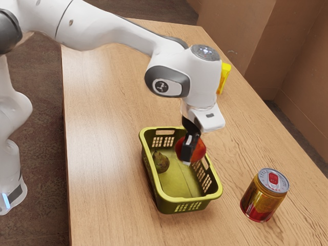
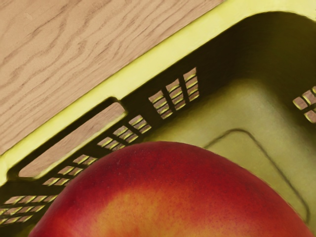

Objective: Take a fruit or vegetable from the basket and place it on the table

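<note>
In the exterior view my gripper (image 1: 190,147) is over the far part of the green basket (image 1: 163,193), shut on a red fruit (image 1: 199,149). One dark finger lies across the fruit's near side; the far finger is hidden behind it. The fruit covers part of the basket's rim and hangs above the basket floor. A brownish-green fruit (image 1: 161,162) rests inside the basket. In the wrist view the red fruit (image 2: 173,192), with an orange-yellow patch, looms large in front of the basket's slotted wall (image 2: 217,54).
A gold and red can (image 1: 264,196) stands on the wooden table (image 1: 107,154), beside the basket toward the exterior view's right. A yellow object (image 1: 224,77) is farther back, partly hidden behind the arm.
</note>
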{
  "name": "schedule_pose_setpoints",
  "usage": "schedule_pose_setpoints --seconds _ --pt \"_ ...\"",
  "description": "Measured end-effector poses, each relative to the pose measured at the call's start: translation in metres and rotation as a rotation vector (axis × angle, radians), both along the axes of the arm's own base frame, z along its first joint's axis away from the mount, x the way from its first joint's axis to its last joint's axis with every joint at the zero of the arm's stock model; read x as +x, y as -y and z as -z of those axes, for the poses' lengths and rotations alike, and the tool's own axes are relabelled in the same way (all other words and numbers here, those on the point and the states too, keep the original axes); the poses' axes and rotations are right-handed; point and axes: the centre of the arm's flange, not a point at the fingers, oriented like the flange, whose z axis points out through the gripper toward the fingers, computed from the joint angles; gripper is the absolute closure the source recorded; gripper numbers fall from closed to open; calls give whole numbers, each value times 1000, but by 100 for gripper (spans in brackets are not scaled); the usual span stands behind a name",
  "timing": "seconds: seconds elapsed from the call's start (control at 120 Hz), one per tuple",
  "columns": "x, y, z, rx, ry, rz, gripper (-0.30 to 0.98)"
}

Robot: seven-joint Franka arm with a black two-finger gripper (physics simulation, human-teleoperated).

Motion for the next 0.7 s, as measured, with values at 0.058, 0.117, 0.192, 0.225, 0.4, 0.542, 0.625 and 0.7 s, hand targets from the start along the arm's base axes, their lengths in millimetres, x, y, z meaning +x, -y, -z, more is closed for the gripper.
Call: schedule_pose_setpoints --seconds 0.058,0.117,0.192,0.225,0.4,0.542,0.625,0.7 --pt "4 -5 -13 -3 27 -8 44" --pt "11 -13 -26 -7 53 -24 44" --pt "17 -19 -41 -12 81 -37 44" --pt "19 -21 -46 -15 93 -41 44" --pt "51 -18 -66 -10 148 -58 44" --pt "105 -26 -61 19 183 -105 44" --pt "136 -42 -51 34 195 -144 44" --pt "157 -59 -41 45 198 -176 44"
